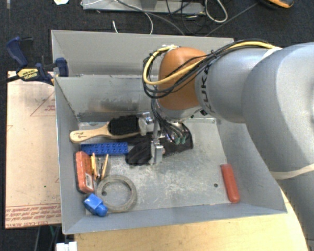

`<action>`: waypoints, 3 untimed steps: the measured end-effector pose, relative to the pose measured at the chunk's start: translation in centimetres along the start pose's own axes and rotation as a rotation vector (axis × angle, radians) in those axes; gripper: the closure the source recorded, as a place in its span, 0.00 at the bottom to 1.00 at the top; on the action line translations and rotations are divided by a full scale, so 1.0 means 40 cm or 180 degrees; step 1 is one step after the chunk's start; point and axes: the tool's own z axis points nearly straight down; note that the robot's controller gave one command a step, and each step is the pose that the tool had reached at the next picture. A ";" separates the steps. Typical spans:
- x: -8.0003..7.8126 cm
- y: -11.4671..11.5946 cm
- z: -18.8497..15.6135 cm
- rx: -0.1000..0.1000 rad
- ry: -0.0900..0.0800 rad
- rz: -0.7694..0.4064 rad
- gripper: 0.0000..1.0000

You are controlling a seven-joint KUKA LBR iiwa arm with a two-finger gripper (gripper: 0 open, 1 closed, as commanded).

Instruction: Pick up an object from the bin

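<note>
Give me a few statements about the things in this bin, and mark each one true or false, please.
1. The hairbrush lies left of the gripper. True.
2. The tape ring rests on the hairbrush. False: it lies flat on the bin floor, near the front left corner.
3. The red stick lies apart from the other things, on the right. True.
4. The blue brick lies right of the gripper. False: it lies left of it, just below the hairbrush.
</note>
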 end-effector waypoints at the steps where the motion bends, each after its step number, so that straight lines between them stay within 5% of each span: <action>1: -0.050 0.105 0.002 0.0019 0.0042 -0.0033 0.00; 2: -0.072 0.125 -0.012 -0.0012 -0.0021 -0.0377 1.00; 3: -0.068 0.082 -0.012 -0.0006 -0.0016 -0.0450 1.00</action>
